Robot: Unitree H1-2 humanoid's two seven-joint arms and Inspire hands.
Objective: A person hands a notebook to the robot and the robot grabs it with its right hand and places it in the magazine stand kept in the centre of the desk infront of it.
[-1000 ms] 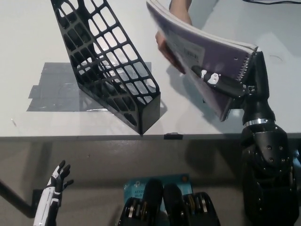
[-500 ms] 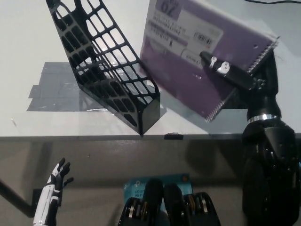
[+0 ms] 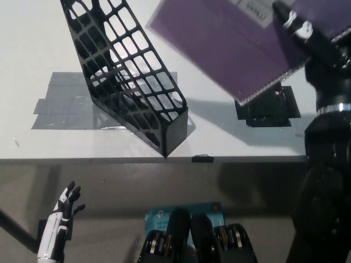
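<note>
I am holding the purple spiral notebook (image 3: 230,46) in my right robot hand (image 3: 307,38), with the black fingers (image 3: 293,24) clamped across its cover near the spiral-bound edge. The notebook is raised above the surface (image 3: 33,60), tilted, and is sitting up and to the right of the magazine stand (image 3: 126,82), apart from it. No person's hand is showing on the notebook, so I am judging the handover and the grasp as complete.

The black mesh magazine stand is standing near the middle of the surface, partly over a patch of grey tape (image 3: 66,104). Nothing is showing inside it through the mesh. A small black square object (image 3: 269,109) is lying on the surface below the notebook; I cannot tell what it is.

My left robot hand (image 3: 67,204) is resting at the lower left, below the near edge of the surface, fingers spread and holding nothing.

Remaining, by my judgement: carrying the notebook leftward over the stand's open top, aligning its edge with the slot, lowering it in, and releasing. The placement is not yet begun.
</note>
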